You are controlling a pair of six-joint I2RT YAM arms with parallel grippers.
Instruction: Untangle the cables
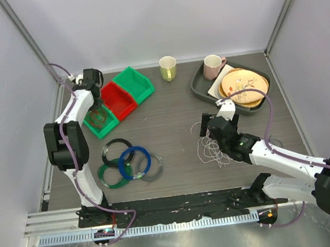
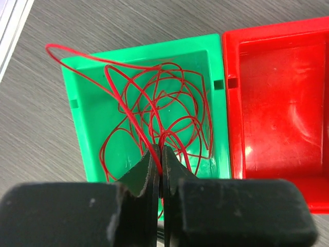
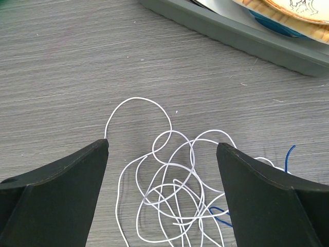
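- Pinching the red cable point(image 2: 154, 103) above the green bin point(image 2: 77, 118), the left gripper point(image 2: 160, 154) has its fingers pressed together; bin at the table's point(image 1: 171, 128) 9 o'clock
- right gripper point(image 3: 163, 145) spread wide over the white cable point(image 1: 211, 151); tangle toward 4 o'clock

Both arms are built alike. The left arm point(image 1: 85, 183) and the right arm point(image 1: 282, 161) have smooth white link shells broken by chunky black joint housings, and each ends in a black base point(image 1: 92, 214). A thin mauve lead point(image 1: 269, 108) runs along the outside of each arm, slack in loops between the joints. The left gripper point(image 2: 161, 154) is matte black all over, with a broad blocky body faintly specked with pale dust that narrows to two thin, blade-like fingers point(image 2: 146, 172). The right gripper point(image 3: 162, 145) is the same matte black, and its fingers point(image 3: 61, 190) are wide wedges with flat inner faces.
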